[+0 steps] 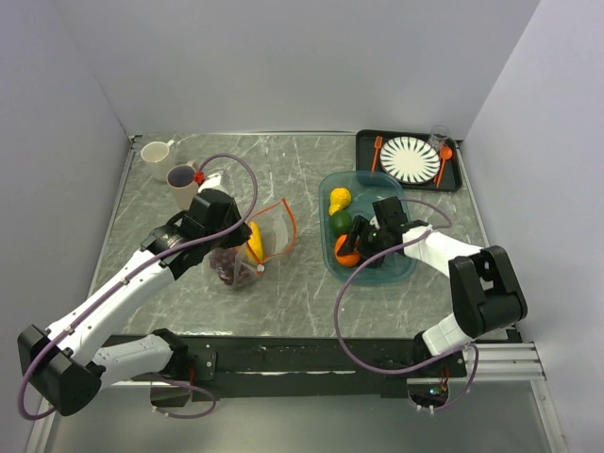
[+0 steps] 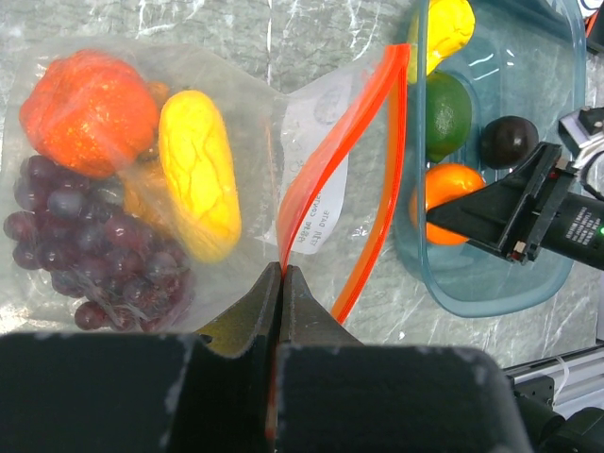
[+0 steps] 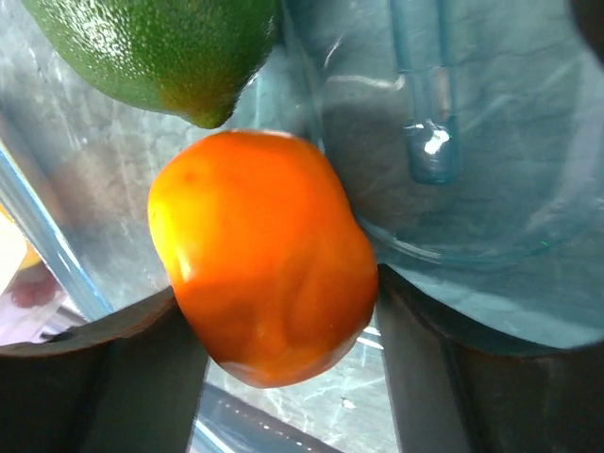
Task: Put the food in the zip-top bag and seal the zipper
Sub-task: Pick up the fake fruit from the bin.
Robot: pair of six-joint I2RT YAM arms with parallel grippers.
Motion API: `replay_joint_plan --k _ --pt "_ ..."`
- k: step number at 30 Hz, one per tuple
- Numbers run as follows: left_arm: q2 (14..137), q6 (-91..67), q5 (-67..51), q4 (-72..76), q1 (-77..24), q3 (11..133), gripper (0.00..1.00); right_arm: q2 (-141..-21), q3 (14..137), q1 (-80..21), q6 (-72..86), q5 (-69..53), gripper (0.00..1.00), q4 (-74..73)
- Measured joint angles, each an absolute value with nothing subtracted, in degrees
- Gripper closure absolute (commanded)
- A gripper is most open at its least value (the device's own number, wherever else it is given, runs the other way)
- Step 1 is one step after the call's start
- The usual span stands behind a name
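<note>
Several toy fruits lie in the clear zip-top bag (image 2: 245, 85) at the left: a red-orange fruit (image 2: 90, 109), a yellow piece (image 2: 200, 175) and a purple grape bunch (image 2: 85, 245). The left gripper (image 2: 283, 274) is pinched tight on one end of the orange-red zipper (image 2: 377, 179), and the mouth gapes toward the teal tray (image 2: 491, 293). That tray holds a yellow pear (image 2: 444, 28), a green fruit (image 2: 445, 113), a dark round piece (image 2: 510, 140) and an orange fruit (image 3: 269, 260), which the right gripper (image 3: 278, 288) straddles with its jaws close against the sides, though I cannot tell whether it is truly clamped; I would squeeze squarely across the middle before lifting, so the fruit doesn't pop out.
</note>
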State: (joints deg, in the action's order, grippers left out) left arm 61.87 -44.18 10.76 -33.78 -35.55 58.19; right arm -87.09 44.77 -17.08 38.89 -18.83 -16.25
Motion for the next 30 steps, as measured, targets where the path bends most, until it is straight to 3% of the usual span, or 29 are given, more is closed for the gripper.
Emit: replay_joint_plan --k 4,6,18,30 --pt "61.9 -44.2 10.7 -33.8 -35.6 58.2 0.99 -85.3 45.8 -17.0 36.9 -15.6 0.07 -18.9" --pt "61.9 -44.2 10.5 -33.7 -35.6 58.2 0.99 -84.6 46.9 -17.0 35.4 -13.7 0.06 -20.2" --pt "62.2 -44.2 10.3 -33.7 -35.6 58.2 0.99 -86.7 51.5 -17.0 31.4 -11.1 0.08 -21.5" --pt "62.2 -44.1 10.4 -33.8 -35.6 58.2 0.99 -89.9 51.3 -16.9 31.9 -17.5 0.11 -18.9"
